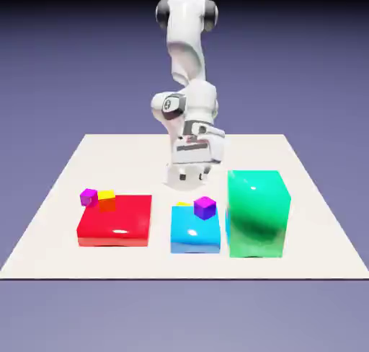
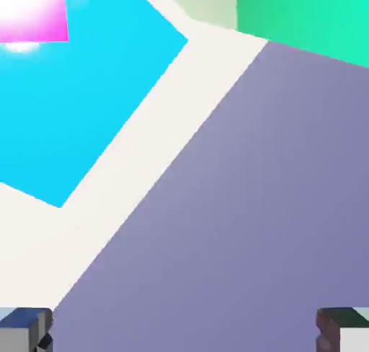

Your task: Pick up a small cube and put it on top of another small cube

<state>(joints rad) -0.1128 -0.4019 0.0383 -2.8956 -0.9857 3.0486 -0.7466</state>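
Only a sliver of the small cube, lime-yellow, shows at the back edge of the cyan block. My gripper hangs above the table behind that block, open and empty. In the hand view the two fingertips stand far apart at the bottom corners, with nothing between the gripper jaws. That view does not show the small cube; it shows the cyan block top and a magenta-purple cube on it.
A purple cube sits on the cyan block. A tall green block stands on the exterior view's right. A flat red block on the left has a yellow cube with orange sides and a magenta cube at its back corner.
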